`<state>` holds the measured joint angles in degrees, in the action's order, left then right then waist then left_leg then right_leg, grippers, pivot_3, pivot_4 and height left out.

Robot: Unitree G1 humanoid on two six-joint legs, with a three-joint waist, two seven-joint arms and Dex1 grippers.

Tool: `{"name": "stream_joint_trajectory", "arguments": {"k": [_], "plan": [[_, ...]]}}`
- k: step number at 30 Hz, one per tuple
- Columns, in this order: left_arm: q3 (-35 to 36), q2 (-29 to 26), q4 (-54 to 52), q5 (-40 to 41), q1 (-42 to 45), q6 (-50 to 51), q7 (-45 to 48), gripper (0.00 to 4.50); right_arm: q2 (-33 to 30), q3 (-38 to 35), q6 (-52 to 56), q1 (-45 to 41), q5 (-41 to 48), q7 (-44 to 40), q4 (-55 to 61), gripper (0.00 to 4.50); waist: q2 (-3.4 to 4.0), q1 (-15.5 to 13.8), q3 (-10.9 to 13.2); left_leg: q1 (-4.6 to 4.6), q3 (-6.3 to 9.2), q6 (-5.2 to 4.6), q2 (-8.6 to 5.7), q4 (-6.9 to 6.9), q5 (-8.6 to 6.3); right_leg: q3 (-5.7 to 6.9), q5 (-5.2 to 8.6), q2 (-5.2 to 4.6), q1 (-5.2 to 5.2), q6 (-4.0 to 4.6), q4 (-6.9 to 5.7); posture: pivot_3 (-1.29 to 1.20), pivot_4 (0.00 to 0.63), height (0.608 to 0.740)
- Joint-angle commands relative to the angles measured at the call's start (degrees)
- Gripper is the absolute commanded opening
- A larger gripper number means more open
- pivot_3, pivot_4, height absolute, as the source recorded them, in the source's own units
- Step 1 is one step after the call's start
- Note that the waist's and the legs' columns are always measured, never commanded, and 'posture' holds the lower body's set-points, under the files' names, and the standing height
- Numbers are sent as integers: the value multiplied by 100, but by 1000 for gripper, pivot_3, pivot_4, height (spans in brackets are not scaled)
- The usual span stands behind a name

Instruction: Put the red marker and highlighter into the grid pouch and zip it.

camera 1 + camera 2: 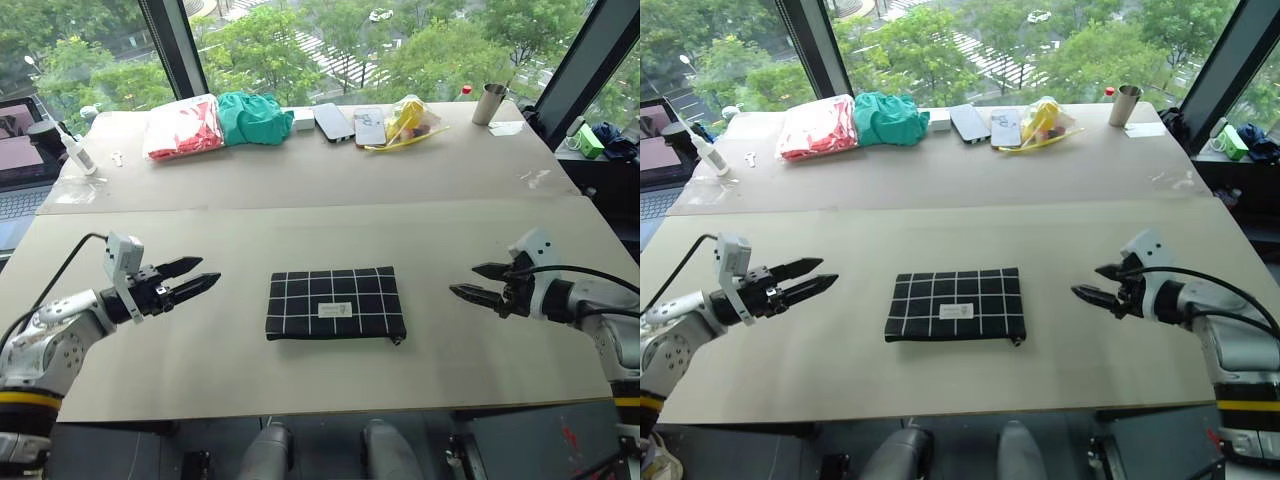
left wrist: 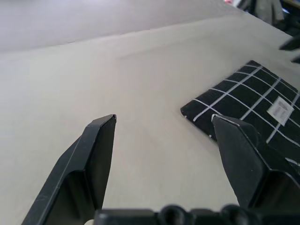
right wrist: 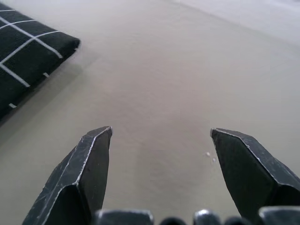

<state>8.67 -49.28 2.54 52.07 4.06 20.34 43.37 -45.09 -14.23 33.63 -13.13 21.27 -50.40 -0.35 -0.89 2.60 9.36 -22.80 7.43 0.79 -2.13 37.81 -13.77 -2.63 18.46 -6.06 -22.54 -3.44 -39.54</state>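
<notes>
Left eye view: we note the grid pouch point(image 1: 336, 303) lying flat between both empty, open tools, left tool point(image 1: 197, 278) and right tool point(image 1: 479, 282); long axis crosswise.

Both arms are silver-grey metal with rounded joint housings and a yellow-and-black band lower down. Each wrist carries a white boxy camera block and a thin black cable. The left gripper point(image 1: 200, 273) and right gripper point(image 1: 468, 281) have black, pointed, wedge-shaped fingers.

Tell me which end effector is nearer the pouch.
Right, slightly. The left end effector hangs open off the pouch's left end; the right end effector hangs open off its right end. Neither touches it.
</notes>
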Motion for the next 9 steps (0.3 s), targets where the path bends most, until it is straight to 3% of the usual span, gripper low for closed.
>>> {"name": "stream_joint_trajectory", "arguments": {"k": [1,9], "plan": [[384,454,-735,-284,-619,33,-596,3536,90,-446,70,78,242,290,391,3736,1,-16,0,12,-4,1,2,-3,0,-6,0,-2,10,0,2,0,150,740],[782,663,-825,-610,-700,171,-530,3536,86,-290,12,123,240,347,448,3736,1,-109,0,22,-42,2,-4,-3,-1,-2,0,-3,27,0,15,0,150,740]]}}
